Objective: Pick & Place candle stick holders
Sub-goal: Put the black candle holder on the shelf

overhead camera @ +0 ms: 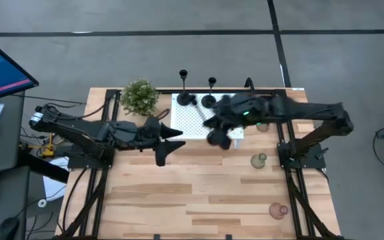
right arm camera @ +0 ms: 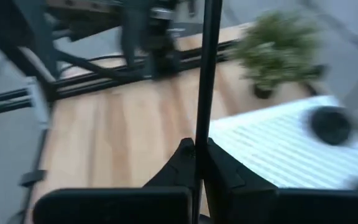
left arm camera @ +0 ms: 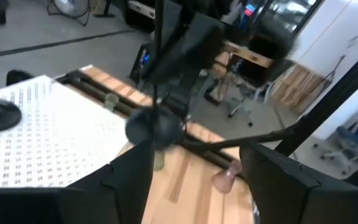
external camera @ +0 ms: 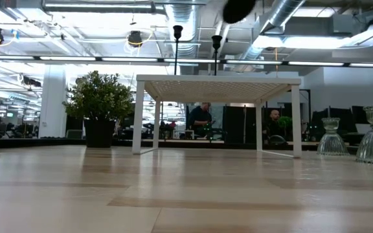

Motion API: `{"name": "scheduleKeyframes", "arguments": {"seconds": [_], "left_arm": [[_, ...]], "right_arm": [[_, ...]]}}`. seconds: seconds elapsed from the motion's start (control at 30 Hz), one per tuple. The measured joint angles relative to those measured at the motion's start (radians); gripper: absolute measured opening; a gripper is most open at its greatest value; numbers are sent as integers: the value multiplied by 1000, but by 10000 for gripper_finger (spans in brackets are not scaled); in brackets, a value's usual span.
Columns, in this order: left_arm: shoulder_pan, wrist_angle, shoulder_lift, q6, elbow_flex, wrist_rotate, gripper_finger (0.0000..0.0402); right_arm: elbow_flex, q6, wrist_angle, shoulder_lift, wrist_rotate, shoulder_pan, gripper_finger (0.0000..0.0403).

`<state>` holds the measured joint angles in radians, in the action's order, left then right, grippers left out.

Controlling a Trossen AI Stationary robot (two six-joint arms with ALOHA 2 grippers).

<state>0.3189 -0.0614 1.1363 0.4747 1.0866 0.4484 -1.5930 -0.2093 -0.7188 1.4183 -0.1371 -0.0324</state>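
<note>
My right gripper [overhead camera: 217, 125] is shut on a black thin-stemmed candle stick holder [left arm camera: 154, 127] above the near right part of the white perforated stand [overhead camera: 191, 120]. Two other black holders [overhead camera: 185, 99] [overhead camera: 209, 100] stand by their round bases on the stand's far edge. A pale green glass holder [overhead camera: 259, 160] and a pink one [overhead camera: 279, 211] stand on the table at the right. Another glass one [overhead camera: 263, 127] is partly hidden under my right arm. My left gripper [overhead camera: 172, 145] is open and empty, left of the stand. My right gripper pinches the holder's thin stem [right arm camera: 202, 112] between its two fingers [right arm camera: 182, 158], which lie across the stem and come from the table's right. The holder is lifted clear of the stand. Its round base [left arm camera: 153, 129] hangs below the fingers, the stem roughly upright.
A small bushy green plant [overhead camera: 139, 97] stands at the table's far left, beside the stand. The near half of the wooden table [overhead camera: 199, 200] holds only the pink glass holder at its right. People sit in the room beyond the table [external camera: 203, 120].
</note>
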Motion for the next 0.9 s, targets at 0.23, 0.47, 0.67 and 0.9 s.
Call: {"name": "scheduleKeyframes", "arguments": {"seconds": [0.23,0.47,0.67,0.9], "left_arm": [[2,3,-87,-62,0,25,211],[2,48,-142,-220,0,83,151],[1,60,-162,-304,0,145,91],[1,63,-162,-321,0,157,39]], "right_arm": [[155,128,134,-305,-212,64,1],[577,203,485,-560,-245,244,0],[837,253,695,-593,-214,374,0],[961,227,887,-579,-10,510,0]]}}
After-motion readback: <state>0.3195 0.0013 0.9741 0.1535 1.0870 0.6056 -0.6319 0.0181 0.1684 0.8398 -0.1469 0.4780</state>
